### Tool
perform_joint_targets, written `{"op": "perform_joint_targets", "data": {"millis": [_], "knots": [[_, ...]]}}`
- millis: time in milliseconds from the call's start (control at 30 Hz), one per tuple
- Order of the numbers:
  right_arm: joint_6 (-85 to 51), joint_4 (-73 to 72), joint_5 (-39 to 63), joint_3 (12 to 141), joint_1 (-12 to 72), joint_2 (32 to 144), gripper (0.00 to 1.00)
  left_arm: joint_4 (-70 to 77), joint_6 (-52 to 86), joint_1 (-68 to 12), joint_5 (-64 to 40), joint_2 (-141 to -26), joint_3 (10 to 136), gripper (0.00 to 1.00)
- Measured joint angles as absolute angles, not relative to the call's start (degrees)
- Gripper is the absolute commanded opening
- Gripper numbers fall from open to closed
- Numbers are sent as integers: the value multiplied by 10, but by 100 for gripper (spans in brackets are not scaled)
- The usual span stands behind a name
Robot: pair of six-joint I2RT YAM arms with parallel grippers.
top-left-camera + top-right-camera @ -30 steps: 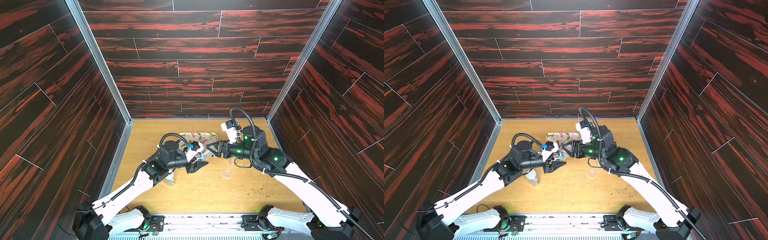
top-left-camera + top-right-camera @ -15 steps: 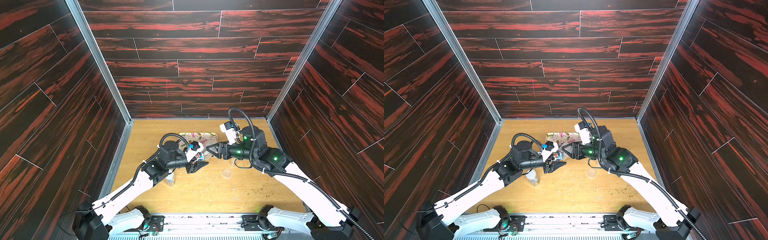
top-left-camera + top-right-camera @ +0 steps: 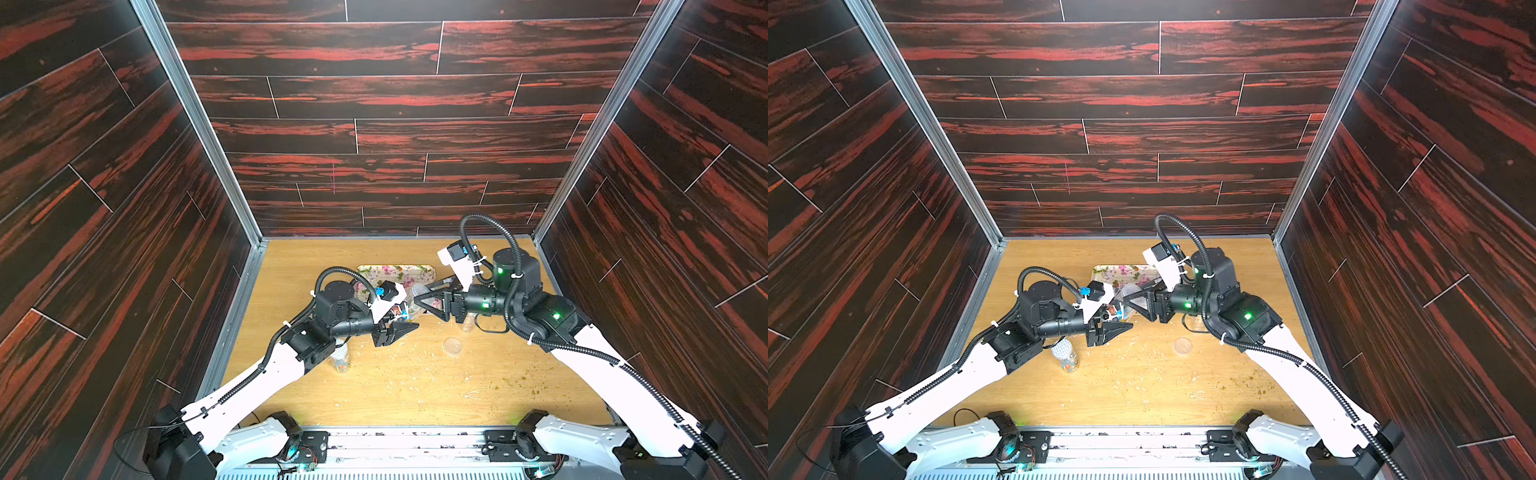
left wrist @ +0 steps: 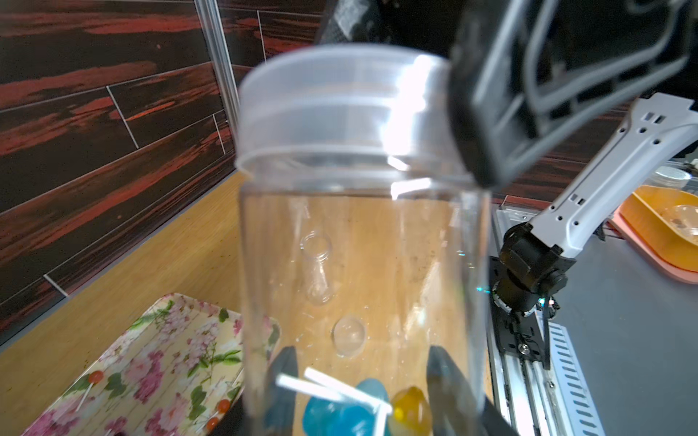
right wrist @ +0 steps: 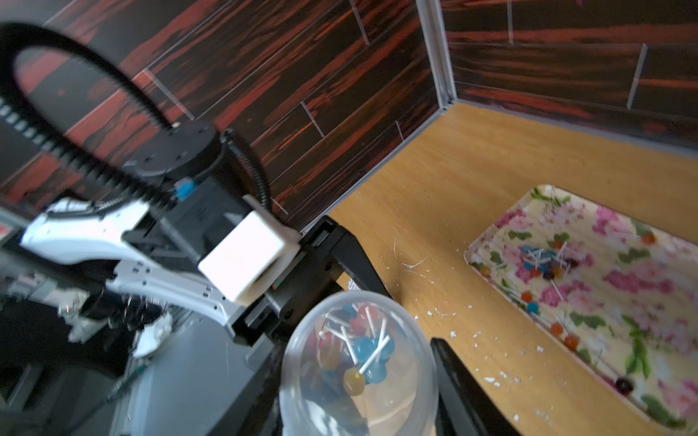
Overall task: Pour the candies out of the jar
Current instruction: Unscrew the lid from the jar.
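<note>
A clear jar (image 4: 359, 226) with a clear screw lid (image 4: 340, 102) is held off the table, in front of a floral tray (image 3: 395, 272). My left gripper (image 4: 362, 351) is shut on the jar's body; its fingers show through the plastic. Candies (image 5: 362, 351), blue, yellow and red balls on white sticks, lie at the jar's bottom. My right gripper (image 5: 359, 343) is shut on the lid, one finger on each side. In both top views the two grippers (image 3: 401, 328) (image 3: 419, 297) meet at the jar (image 3: 1127, 291). Several more candies (image 5: 544, 264) lie on the tray (image 5: 604, 283).
A small bottle (image 3: 340, 359) stands under my left arm. A round clear cap (image 3: 452, 345) lies on the wooden table, and a clear bottle (image 3: 467, 322) stands under my right wrist. Pale crumbs (image 3: 415, 365) are scattered on the table (image 3: 374, 399).
My right gripper has turned at the jar's lid and closed on it. The left arm and the jar have stayed where they were.
</note>
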State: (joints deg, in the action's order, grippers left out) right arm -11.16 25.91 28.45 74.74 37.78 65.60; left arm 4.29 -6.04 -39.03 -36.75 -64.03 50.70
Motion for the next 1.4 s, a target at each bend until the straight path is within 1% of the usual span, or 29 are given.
{"op": "perform_joint_targets", "data": {"millis": [200,233,300,433,533,700,900,1000,1167,1400], "knots": [[0,268,346,745,357,655,59,44,-60,-392,-386,-640,507,42],[13,272,352,747,355,655,61,44,-60,-393,-387,-640,507,41],[36,280,355,752,353,657,68,43,-56,-393,-388,-640,507,42],[62,288,345,756,350,659,90,42,-42,-393,-387,-640,507,42],[41,305,336,771,350,666,99,42,-38,-393,-385,-640,507,42],[-51,318,316,797,352,661,99,41,-36,-393,-378,-639,507,41],[-227,353,201,799,364,632,98,41,-36,-393,-369,-635,507,42],[-298,364,143,799,393,621,92,40,-38,-393,-368,-633,507,41],[-368,370,79,801,445,627,88,38,-43,-393,-365,-633,507,41],[-401,377,42,837,461,666,88,38,-46,-393,-364,-633,507,41]]}}
